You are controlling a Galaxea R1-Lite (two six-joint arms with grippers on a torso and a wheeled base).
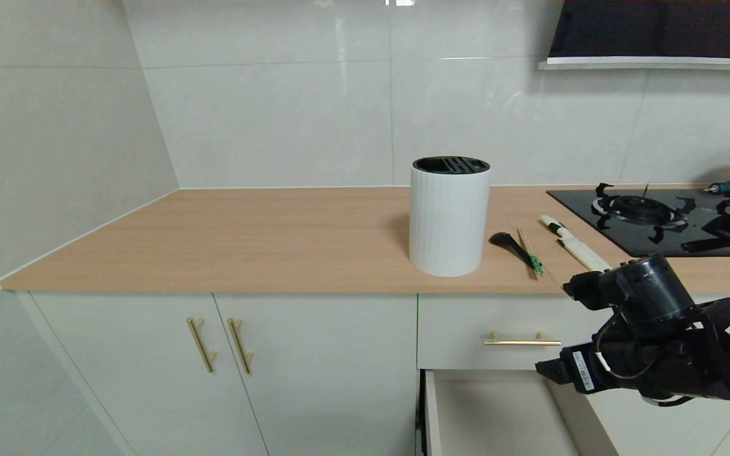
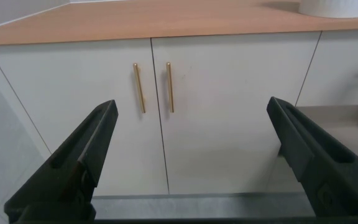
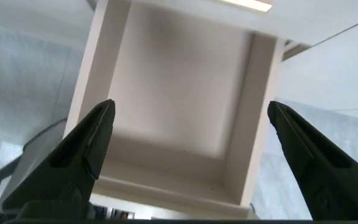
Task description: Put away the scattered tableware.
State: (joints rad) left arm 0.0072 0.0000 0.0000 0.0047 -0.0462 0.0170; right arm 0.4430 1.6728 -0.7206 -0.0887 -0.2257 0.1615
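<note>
Tableware not yet stowed; drawer open, both pincers released.

On the tabletop (image 1: 244, 240), just right of the white utensil holder (image 1: 448, 221), lie a black spoon (image 1: 508, 243), a pair of chopsticks (image 1: 528, 247) (green band at the near end) and a pale knife (image 1: 575, 248). They sit close together, between the holder and the gas hob (image 1: 644, 218). None is in the holder or in the drawer (image 1: 498, 411) below, which is pulled out with a bare floor. Right pincer (image 3: 190, 109) hangs over that drawer, fingers spread wide, holding nothing. Left pincer (image 2: 191, 106) is low, facing the cabinet doors (image 2: 229, 124), likewise spread and empty. Judged: drawer ready, all three pickups left.
</note>
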